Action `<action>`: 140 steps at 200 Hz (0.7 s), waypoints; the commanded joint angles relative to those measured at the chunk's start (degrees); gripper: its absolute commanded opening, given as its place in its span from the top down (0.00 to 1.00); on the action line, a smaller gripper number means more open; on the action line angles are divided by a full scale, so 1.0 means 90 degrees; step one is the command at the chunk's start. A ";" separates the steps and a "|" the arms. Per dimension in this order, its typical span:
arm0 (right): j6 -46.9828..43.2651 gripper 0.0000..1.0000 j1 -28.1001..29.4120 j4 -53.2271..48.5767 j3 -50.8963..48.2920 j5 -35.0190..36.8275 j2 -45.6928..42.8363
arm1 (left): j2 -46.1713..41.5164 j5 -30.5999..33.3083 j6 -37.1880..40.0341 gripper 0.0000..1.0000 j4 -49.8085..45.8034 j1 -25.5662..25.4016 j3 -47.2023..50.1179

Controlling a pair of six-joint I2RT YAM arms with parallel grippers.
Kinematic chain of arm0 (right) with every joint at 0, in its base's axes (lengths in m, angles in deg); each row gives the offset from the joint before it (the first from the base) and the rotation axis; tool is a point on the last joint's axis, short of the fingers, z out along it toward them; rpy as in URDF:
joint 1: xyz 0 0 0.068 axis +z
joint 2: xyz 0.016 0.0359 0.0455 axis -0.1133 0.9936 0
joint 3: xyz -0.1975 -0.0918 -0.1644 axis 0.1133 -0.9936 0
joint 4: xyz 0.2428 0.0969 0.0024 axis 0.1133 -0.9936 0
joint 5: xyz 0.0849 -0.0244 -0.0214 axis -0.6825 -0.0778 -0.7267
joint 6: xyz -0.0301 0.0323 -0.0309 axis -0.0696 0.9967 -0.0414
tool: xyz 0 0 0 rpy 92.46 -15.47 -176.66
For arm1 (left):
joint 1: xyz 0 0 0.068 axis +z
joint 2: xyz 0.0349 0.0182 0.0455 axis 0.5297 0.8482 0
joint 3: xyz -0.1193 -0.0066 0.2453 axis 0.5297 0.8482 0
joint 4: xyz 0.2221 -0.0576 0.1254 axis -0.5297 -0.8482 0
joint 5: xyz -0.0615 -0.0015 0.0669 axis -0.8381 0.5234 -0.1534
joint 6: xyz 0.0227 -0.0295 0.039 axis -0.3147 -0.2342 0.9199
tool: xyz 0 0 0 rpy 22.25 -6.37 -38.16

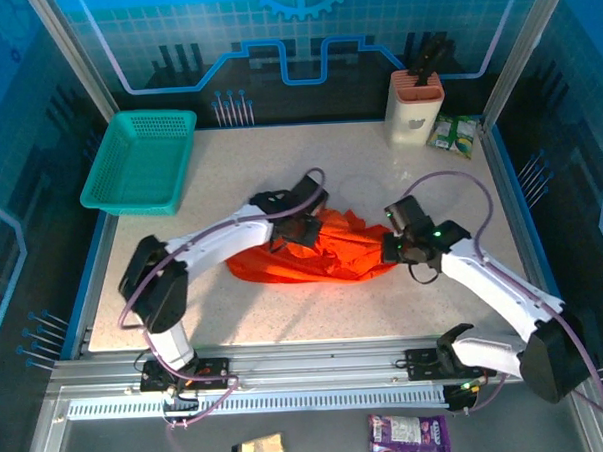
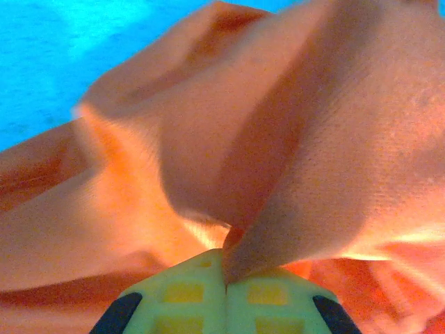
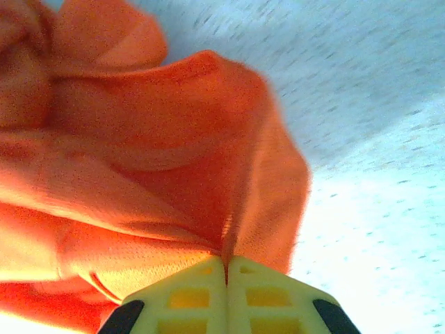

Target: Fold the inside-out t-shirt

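Teal basket (image 1: 141, 160) at the far-left corner of the table (image 1: 308, 156); left gripper (image 2: 224, 268) clamped on a fold of the crumpled orange t-shirt (image 1: 323, 257), lying mid-table; right gripper (image 3: 226, 263) clamped on its right-hand edge.

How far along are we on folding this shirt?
Done: both grips are made. In hand: the left tool is shut on a pinch of the t-shirt, the right tool on its opposite end. Left: nearly everything; the cloth lies in a crumpled heap on the table, not spread flat and with no neat fold yet.
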 commanded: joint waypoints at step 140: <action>0.1603 0.53 0.3079 -0.0483 0.0712 0.1000 0.0736 | -0.1232 -0.2966 -0.0417 1.00 0.0441 0.1513 0.0226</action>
